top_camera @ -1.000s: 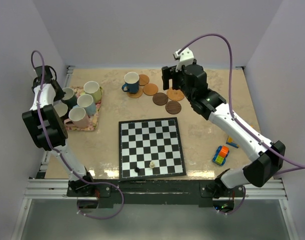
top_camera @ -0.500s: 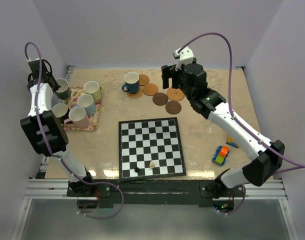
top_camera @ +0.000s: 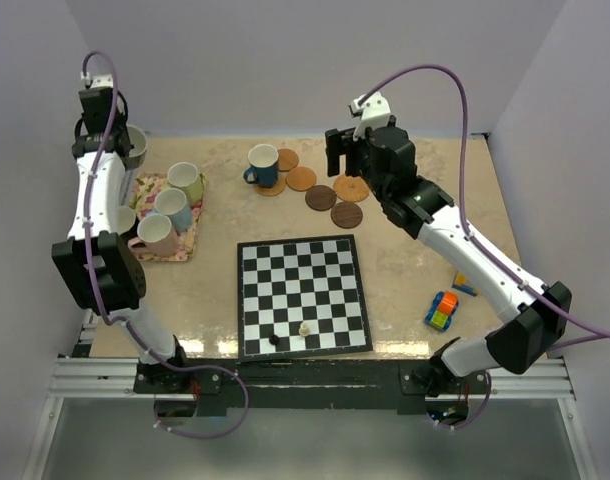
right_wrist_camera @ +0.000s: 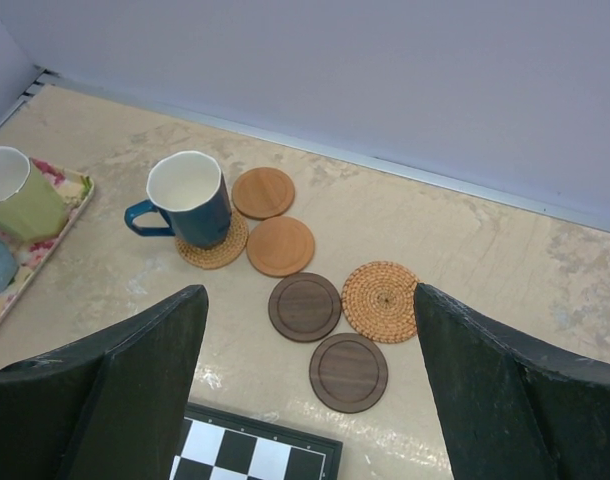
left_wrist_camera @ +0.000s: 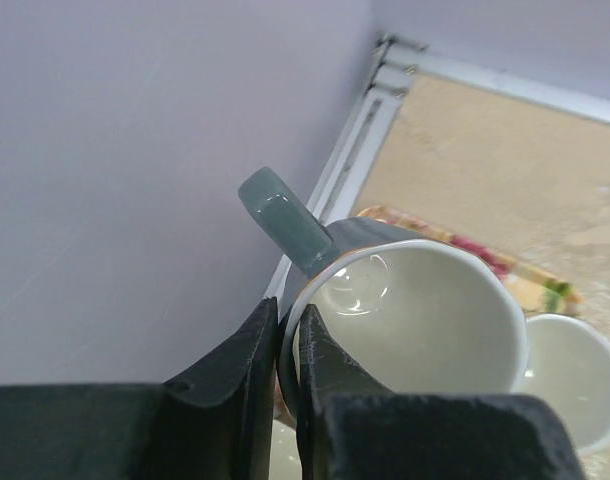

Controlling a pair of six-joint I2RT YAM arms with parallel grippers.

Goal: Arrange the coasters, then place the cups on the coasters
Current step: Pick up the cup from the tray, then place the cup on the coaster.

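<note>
My left gripper [left_wrist_camera: 285,322] is shut on the rim of a teal cup [left_wrist_camera: 425,315], one finger inside and one outside, and holds it in the air by the far left wall [top_camera: 133,146]. Pale green [top_camera: 186,183], light blue [top_camera: 173,207] and pink [top_camera: 155,233] cups stand on the floral mat [top_camera: 175,252]. A further cup [top_camera: 121,218] is half hidden by the arm. A dark blue cup [right_wrist_camera: 190,200] stands on a woven coaster [right_wrist_camera: 213,250]. Several bare coasters lie to its right, among them a tan one [right_wrist_camera: 281,246] and a dark one [right_wrist_camera: 348,372]. My right gripper [right_wrist_camera: 310,290] hangs open above them.
A black-and-white chessboard [top_camera: 302,295] lies at the front middle with two small pieces near its front edge [top_camera: 304,329]. A small toy car [top_camera: 441,311] sits at the right. Walls close off the left, back and right sides.
My left arm has raised the teal cup off the mat and carried it up toward the far left corner. The right arm and the coasters have not moved.
</note>
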